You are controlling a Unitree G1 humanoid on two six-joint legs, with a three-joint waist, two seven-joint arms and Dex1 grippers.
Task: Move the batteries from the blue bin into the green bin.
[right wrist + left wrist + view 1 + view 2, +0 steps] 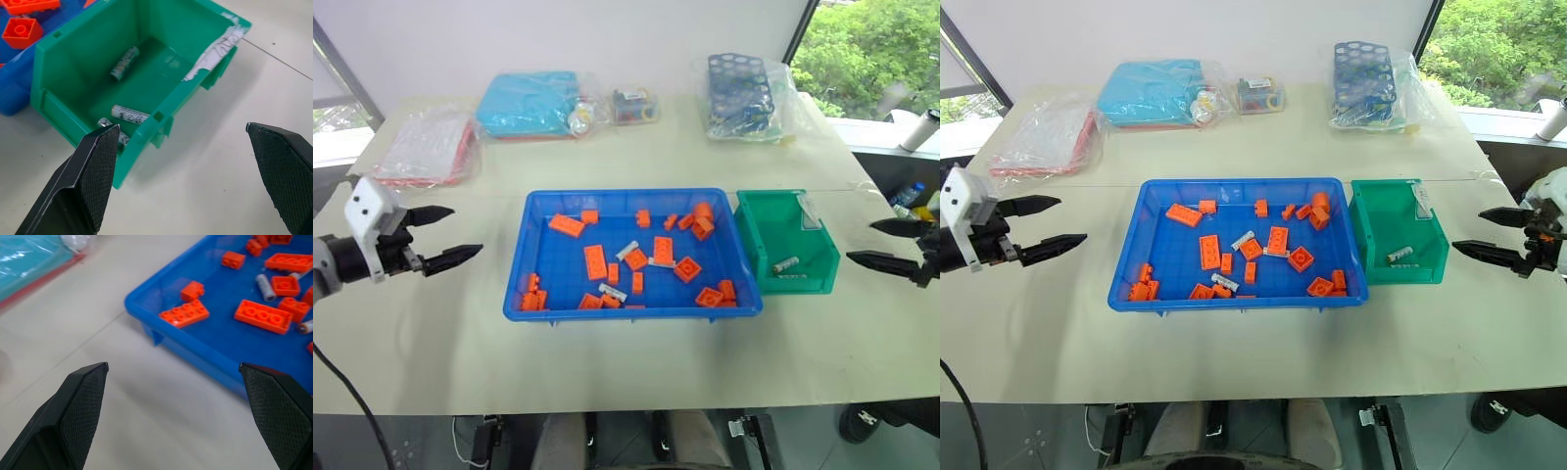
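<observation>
The blue bin [558, 269] lies in the middle of the table and holds several orange bricks [595, 262]. A few whitish batteries [627, 251] lie among them; the left wrist view shows more than one battery [264, 286]. Against the bin's right side stands the green bin [800, 284], with batteries [124, 62] on its floor. My left gripper [465, 231] hovers open and empty over the table, left of the blue bin. To the right of the green bin my right gripper [862, 243] is wide open and empty.
At the back of the table lie a light-blue packet [529, 103], a red-edged packet in clear wrap [431, 147], a small bag of coloured items [634, 106] and a dark-blue holed rack [739, 93] in plastic. Bare table surrounds both bins.
</observation>
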